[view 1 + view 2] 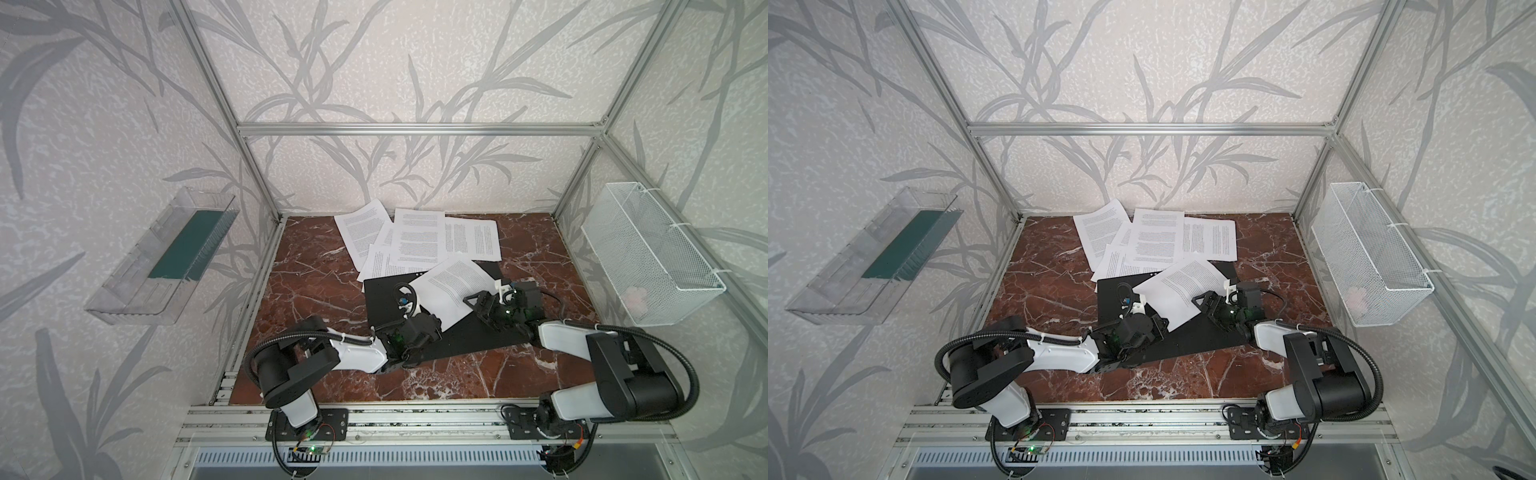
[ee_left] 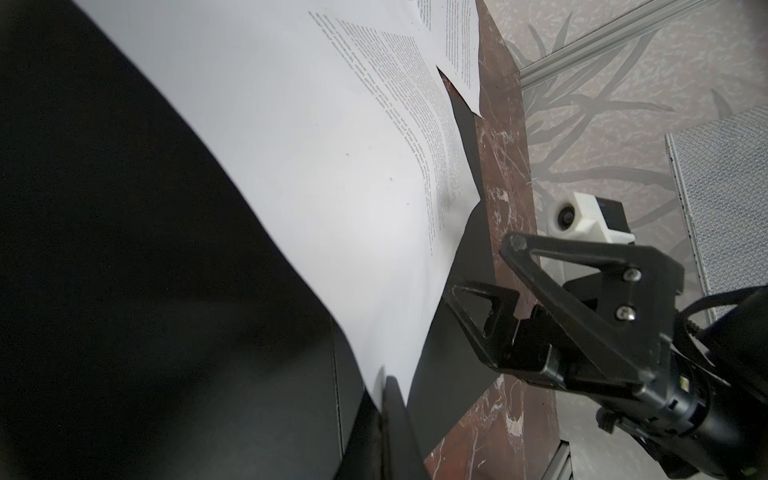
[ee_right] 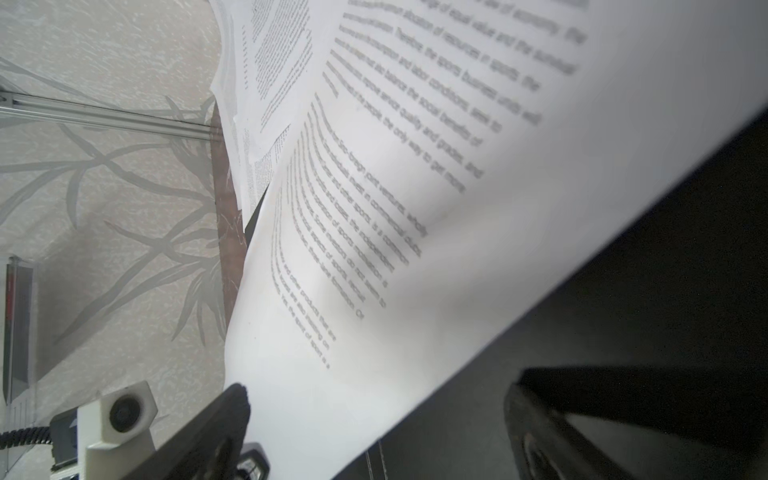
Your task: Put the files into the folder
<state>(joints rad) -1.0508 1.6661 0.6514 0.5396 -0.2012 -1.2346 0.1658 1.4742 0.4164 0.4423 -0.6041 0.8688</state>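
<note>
On the veined red marble table [image 1: 316, 291], your left gripper [image 1: 436, 327] pinches the near corner of one curling printed sheet [image 1: 449, 286]. It lies over the open folder [image 1: 382, 299], matte black inside. Your right gripper [image 2: 484, 265] gapes wide at the sheet's edge. The other files [image 1: 415, 241] fan out flat behind.

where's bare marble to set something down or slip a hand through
Bare marble lies left, between frame rail and folder, and right, between loose sheets and wire mesh basket. Crowded: the sheets at back centre; left gripper, gripping a sheet, and right gripper over the folder.
</note>
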